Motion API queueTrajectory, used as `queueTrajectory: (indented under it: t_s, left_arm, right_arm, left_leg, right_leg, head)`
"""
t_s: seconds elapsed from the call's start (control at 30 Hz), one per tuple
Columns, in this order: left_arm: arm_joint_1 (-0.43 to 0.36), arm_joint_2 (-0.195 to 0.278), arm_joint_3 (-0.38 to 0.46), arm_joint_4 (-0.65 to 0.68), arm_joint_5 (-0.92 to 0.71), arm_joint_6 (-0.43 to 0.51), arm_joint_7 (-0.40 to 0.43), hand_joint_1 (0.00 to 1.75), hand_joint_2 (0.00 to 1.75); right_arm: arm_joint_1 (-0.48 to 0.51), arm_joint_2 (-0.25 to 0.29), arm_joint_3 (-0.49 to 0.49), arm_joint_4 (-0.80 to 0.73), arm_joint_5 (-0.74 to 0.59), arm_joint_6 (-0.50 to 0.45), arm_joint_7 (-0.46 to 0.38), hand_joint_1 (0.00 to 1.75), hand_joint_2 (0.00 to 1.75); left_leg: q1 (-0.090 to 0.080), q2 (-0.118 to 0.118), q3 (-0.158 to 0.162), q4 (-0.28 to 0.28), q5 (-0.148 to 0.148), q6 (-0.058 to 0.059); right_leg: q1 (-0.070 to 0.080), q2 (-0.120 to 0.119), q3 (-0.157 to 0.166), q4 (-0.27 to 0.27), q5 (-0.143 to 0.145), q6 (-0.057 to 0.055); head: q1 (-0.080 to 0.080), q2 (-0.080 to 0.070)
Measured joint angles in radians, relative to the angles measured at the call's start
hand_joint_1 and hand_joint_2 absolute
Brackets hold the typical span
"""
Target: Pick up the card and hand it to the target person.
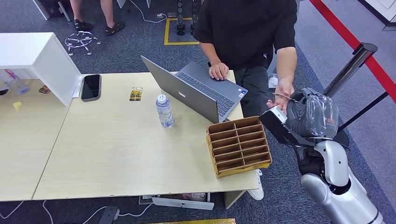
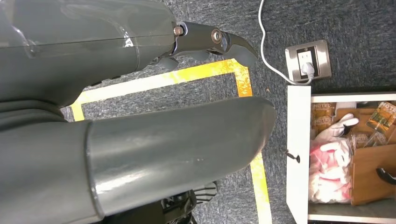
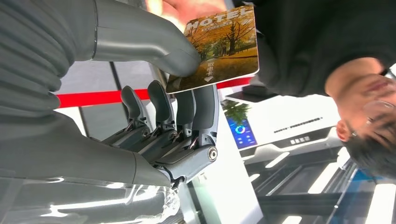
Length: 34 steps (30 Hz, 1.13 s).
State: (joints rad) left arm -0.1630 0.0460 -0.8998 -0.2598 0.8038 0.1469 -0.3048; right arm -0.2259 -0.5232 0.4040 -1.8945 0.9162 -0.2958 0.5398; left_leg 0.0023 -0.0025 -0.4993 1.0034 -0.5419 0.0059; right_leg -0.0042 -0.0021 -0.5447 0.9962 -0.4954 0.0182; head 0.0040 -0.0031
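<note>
Right hand (image 3: 154, 116), grey and raised off the far right corner of the pale wooden worktop (image 1: 116, 154), pinches a glossy hotel card with an autumn-tree picture (image 3: 219, 46) between thumb and fingers. That card sits just at the outstretched hand (image 1: 281, 91) of the person in a black shirt (image 1: 245, 32) sitting at the worktop; whether they touch it is hard to tell. Left hand (image 2: 205, 44) hangs below the worktop over dark carpet, fingers apart and holding nothing.
</note>
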Motion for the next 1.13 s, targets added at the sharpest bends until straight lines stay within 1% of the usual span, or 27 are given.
queueTrajectory:
  t_s: [0.27,0.5,0.57,0.63,0.67,0.7,0.73,0.77,0.8,0.83,0.87,0.9,1.13]
  left_arm:
    - [-0.005,-0.004,-0.006,0.0,0.0,0.0,0.001,0.0,0.0]
    - [-0.006,-0.005,-0.007,0.0,-0.006,0.0,0.003,0.0,0.0]
    - [-0.007,-0.005,-0.008,0.0,-0.01,0.0,0.006,0.0,0.0]
    - [-0.007,-0.005,-0.008,0.0,-0.015,0.0,0.01,0.0,0.0]
    - [-0.007,-0.006,-0.009,0.0,-0.016,0.0,0.011,0.0,0.0]
    - [-0.007,-0.006,-0.009,0.0,-0.017,0.0,0.012,0.0,0.0]
    - [-0.008,-0.006,-0.01,0.0,-0.019,0.0,0.013,0.0,0.0]
    - [-0.008,-0.007,-0.011,0.0,-0.02,0.0,0.014,0.0,0.0]
    - [-0.008,-0.007,-0.012,0.0,-0.022,0.0,0.015,0.0,0.0]
    - [-0.008,-0.007,-0.013,0.0,-0.024,0.0,0.016,0.0,0.0]
    - [-0.009,-0.007,-0.014,0.0,-0.027,0.0,0.017,0.0,0.0]
    - [-0.009,-0.007,-0.014,0.0,-0.029,0.0,0.017,0.0,0.0]
    - [-0.012,-0.007,-0.015,0.0,-0.036,0.0,0.021,0.0,0.0]
  right_arm:
    - [-0.001,-0.002,-0.012,0.063,0.002,-0.008,-0.006,1.3,1.75]
    - [-0.002,-0.002,-0.013,0.106,-0.008,-0.014,-0.005,1.27,1.75]
    - [-0.002,-0.002,-0.013,0.125,-0.003,-0.02,-0.006,1.25,1.75]
    - [-0.001,-0.002,-0.012,0.149,0.011,-0.021,-0.006,1.19,1.75]
    - [0.0,-0.002,-0.012,0.16,0.022,-0.02,-0.005,1.15,1.75]
    - [0.001,-0.002,-0.011,0.171,0.033,-0.018,-0.005,1.07,1.75]
    - [0.002,-0.002,-0.011,0.181,0.043,-0.014,-0.005,0.96,1.75]
    - [0.003,-0.002,-0.011,0.191,0.052,-0.008,-0.004,0.81,1.75]
    - [0.005,-0.002,-0.01,0.203,0.06,-0.002,-0.004,0.54,1.75]
    - [0.007,-0.002,-0.008,0.214,0.066,0.005,-0.004,0.31,1.75]
    - [0.009,-0.002,-0.007,0.225,0.071,0.011,-0.004,0.14,1.75]
    - [0.011,-0.002,-0.005,0.236,0.076,0.016,-0.004,0.0,1.75]
    - [0.017,-0.002,0.007,0.275,0.087,0.052,0.002,0.0,1.75]
  left_leg:
    - [0.0,0.0,0.0,0.0,0.0,0.0]
    - [0.0,0.0,0.0,0.0,0.0,0.0]
    - [0.0,0.0,0.0,0.0,0.0,0.0]
    - [0.0,0.0,0.0,0.0,0.0,0.0]
    - [0.0,0.0,0.0,0.0,0.0,0.0]
    - [0.0,0.0,0.0,0.0,0.0,0.0]
    - [0.0,0.0,0.0,0.0,0.0,0.0]
    - [0.0,0.0,0.0,0.0,0.0,0.0]
    - [0.0,0.0,0.0,0.0,0.0,0.0]
    - [0.0,0.0,0.0,0.0,0.0,0.0]
    - [0.0,0.0,0.0,0.0,0.0,0.0]
    - [0.0,0.0,0.0,0.0,0.0,0.0]
    - [0.0,0.0,0.0,0.0,0.0,0.0]
  right_leg:
    - [0.0,0.0,0.0,0.0,0.0,0.0]
    - [0.0,0.0,0.0,0.0,0.0,0.0]
    - [0.0,0.0,0.0,0.0,0.0,0.0]
    - [0.0,0.0,0.0,0.0,0.0,0.0]
    - [0.0,0.0,0.0,0.0,0.0,0.0]
    - [0.0,0.0,0.0,0.0,0.0,0.0]
    - [0.0,0.0,0.0,0.0,0.0,0.0]
    - [0.0,0.0,0.0,0.0,0.0,0.0]
    - [0.0,0.0,0.0,0.0,0.0,0.0]
    - [0.0,0.0,0.0,0.0,0.0,0.0]
    - [0.0,0.0,0.0,0.0,0.0,0.0]
    - [0.0,0.0,0.0,0.0,0.0,0.0]
    - [0.0,0.0,0.0,0.0,0.0,0.0]
  head:
    - [0.0,0.0]
    - [0.0,0.0]
    - [0.0,0.0]
    - [0.0,0.0]
    - [0.0,0.0]
    - [0.0,0.0]
    - [0.0,0.0]
    - [0.0,0.0]
    - [0.0,0.0]
    - [0.0,0.0]
    - [0.0,0.0]
    - [0.0,0.0]
    - [0.0,0.0]
